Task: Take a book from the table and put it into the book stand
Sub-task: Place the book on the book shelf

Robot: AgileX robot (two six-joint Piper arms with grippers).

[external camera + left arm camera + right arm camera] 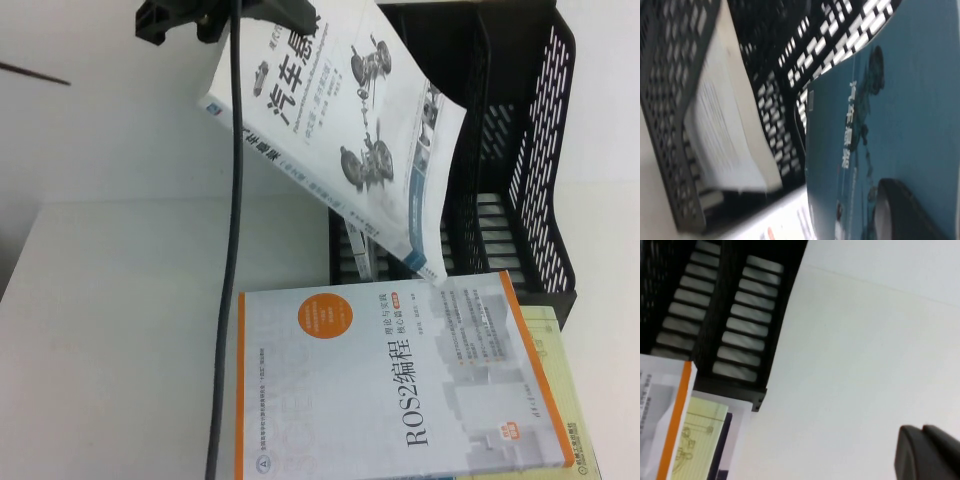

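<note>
Nearest lies a white orange-bordered ROS2 book (390,385) on the white table (110,330). Beyond, the left gripper (235,12) clamps the white-grey car paperback (345,135), tilted, long axis slanting down into the black slotted book stand (520,150). Right gripper (927,455) hovers over bare tabletop, fingers together

A plain white wall (90,100) is seen behind the white table (110,340), their meeting marked by a faint horizontal edge, and both surfaces are evenly lit, with only soft grey shading cast on them.
</note>
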